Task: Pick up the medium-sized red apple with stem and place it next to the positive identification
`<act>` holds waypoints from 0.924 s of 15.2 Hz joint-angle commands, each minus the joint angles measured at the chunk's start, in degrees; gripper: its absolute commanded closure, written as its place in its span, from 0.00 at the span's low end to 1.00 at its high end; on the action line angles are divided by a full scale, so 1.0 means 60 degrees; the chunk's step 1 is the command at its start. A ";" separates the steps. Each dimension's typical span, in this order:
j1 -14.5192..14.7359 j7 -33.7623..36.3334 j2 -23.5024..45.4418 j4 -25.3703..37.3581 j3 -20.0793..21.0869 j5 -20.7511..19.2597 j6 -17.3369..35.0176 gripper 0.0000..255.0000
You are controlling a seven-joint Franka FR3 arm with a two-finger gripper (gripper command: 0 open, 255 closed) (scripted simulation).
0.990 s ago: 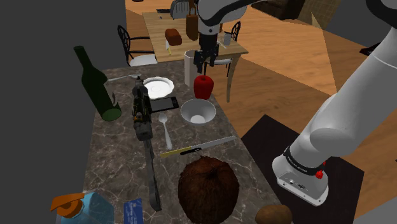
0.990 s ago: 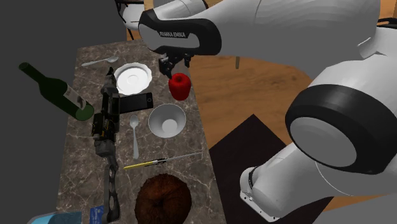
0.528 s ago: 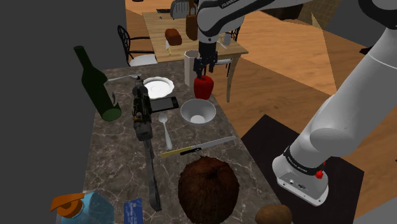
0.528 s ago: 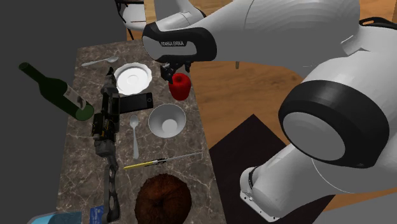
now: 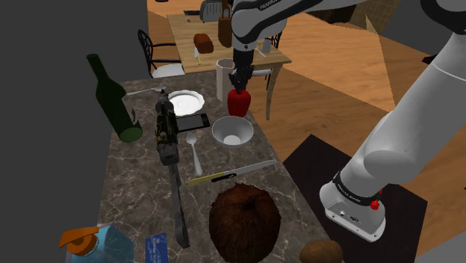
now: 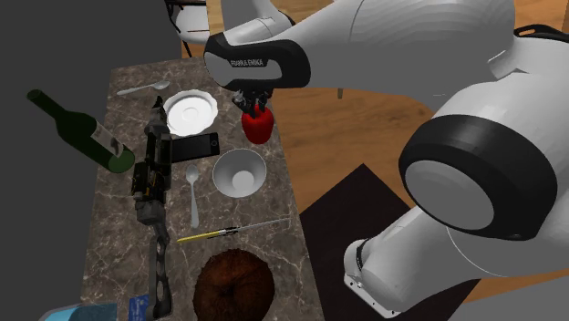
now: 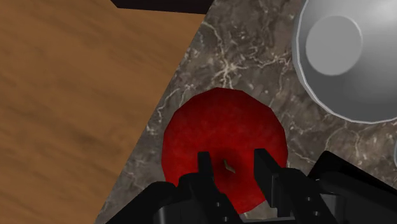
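Observation:
A red apple [image 5: 238, 103] [image 6: 257, 128] stands on the marbled counter [image 5: 134, 187], close to its edge by the wooden floor. My black gripper [image 5: 239, 84] [image 6: 255, 105] reaches straight down onto it. In the wrist view the gripper [image 7: 232, 168] has its two fingers drawn in on the top of the apple [image 7: 222, 127], one on each side of the small stem. A small blue card [image 5: 155, 247] [image 6: 139, 307] lies flat at the counter's near end, far from the apple.
A white bowl [image 5: 232, 131], plate [image 5: 185, 99], black phone [image 5: 193, 121] and tall white cup [image 5: 222, 75] ring the apple. A green bottle [image 5: 112, 101], spoon [image 5: 194, 153], long dark tool [image 5: 168, 149], knife [image 5: 231, 173] and brown coconut [image 5: 244, 220] cover the counter.
The gripper has come down over the apple and its fingers have drawn together from wide open onto the apple's top. The apple has stayed in place.

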 commanded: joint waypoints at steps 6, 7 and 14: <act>0.0000 0.0001 0.0000 -0.0001 0.0000 0.0000 0.0001 1.00; 0.0001 0.0001 0.0000 -0.0002 0.0001 0.0000 0.0002 1.00; -0.0002 0.0042 -0.0277 0.0472 -0.0002 -0.0028 -0.0747 1.00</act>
